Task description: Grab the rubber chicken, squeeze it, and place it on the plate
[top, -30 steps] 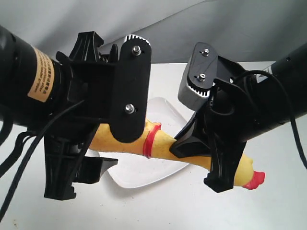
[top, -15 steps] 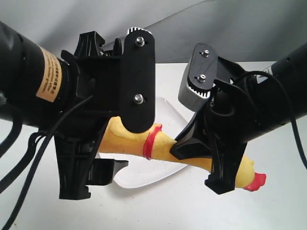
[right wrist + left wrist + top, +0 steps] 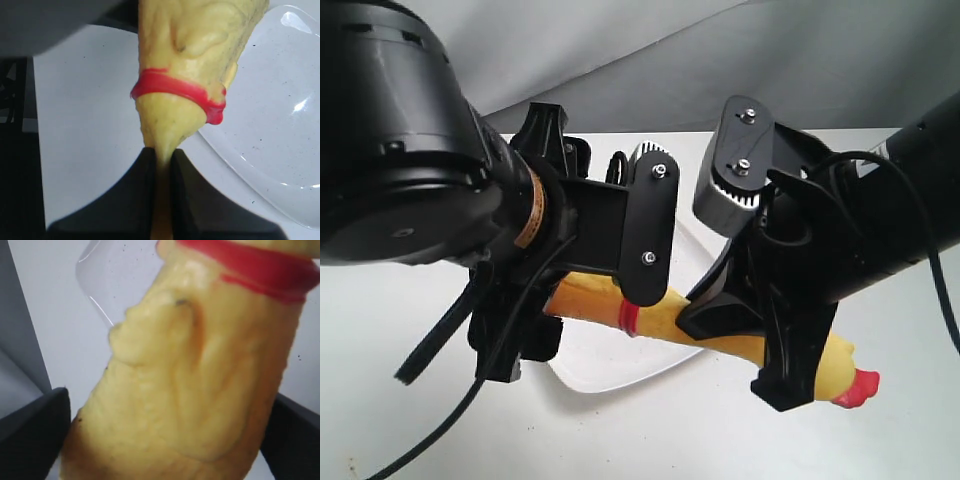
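The rubber chicken is held lengthwise in the air above the white plate; its red beak points right, past the plate's edge. My right gripper is shut on the neck between the red ring and the head; in the right wrist view the black fingers pinch the neck flat below the ring. My left gripper is open, straddling the fat yellow body, one dark finger on each side. The chicken's feet are hidden behind the left arm.
The plate rests on a white table with a grey backdrop behind it. The left arm's bulky black wrist fills the exterior view's upper left. A plate corner shows beyond the chicken in the left wrist view.
The left arm has turned and come down over the chicken's body, its camera bracket now lower and further right. The chicken's head has sunk slightly. The right gripper has kept its hold.
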Controlling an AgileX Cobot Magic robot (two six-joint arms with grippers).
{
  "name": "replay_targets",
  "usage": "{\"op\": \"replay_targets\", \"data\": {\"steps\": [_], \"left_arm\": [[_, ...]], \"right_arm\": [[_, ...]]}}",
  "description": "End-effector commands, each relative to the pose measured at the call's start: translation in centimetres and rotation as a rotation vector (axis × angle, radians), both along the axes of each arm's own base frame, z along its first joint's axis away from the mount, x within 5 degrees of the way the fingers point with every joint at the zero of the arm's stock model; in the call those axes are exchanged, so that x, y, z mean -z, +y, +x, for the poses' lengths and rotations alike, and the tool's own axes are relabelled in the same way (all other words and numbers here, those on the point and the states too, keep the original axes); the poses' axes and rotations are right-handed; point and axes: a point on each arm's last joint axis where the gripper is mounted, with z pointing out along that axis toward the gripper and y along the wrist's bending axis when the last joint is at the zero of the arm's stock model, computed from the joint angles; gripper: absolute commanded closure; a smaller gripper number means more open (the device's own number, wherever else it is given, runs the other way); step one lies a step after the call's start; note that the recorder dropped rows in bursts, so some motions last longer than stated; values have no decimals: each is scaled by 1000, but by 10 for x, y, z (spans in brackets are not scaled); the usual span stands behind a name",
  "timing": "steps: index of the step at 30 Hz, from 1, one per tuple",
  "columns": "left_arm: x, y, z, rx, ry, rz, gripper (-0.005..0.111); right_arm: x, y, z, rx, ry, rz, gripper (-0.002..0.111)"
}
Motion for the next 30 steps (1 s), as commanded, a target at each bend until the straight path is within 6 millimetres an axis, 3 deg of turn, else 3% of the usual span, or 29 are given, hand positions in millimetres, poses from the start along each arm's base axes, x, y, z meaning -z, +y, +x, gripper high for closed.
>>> {"op": "replay_targets", "data": {"steps": [1, 9, 11, 12, 13, 16, 24, 27, 30], "left_arm": [[-1, 1, 6, -38, -34, -4, 21], [1, 10, 14, -107, 17, -65, 62], [3, 7, 11, -111, 59, -102, 84], [4, 5, 8, -90, 98, -121, 101], [5, 4, 5, -73, 128, -121, 106], [8, 1, -5, -47, 249, -143, 107], [-13, 5, -15, -67, 221, -263, 105], [-14, 4, -14, -64, 209, -278, 90], [-14, 4, -14, -70, 206, -286, 59]], "right_arm": [[-8, 0, -3, -4, -6, 23, 108], [-27, -4, -17, -44, -60, 95, 108], [-29, -5, -19, -45, -71, 97, 108], [-29, -5, -19, -45, -71, 97, 108], [-29, -5, -19, -45, -71, 97, 108], [-29, -5, -19, -45, -71, 97, 108], [-29, -5, -18, -46, -71, 95, 108], [-29, -5, -18, -46, -71, 95, 108], [-29, -5, -18, -46, -71, 95, 108]]}}
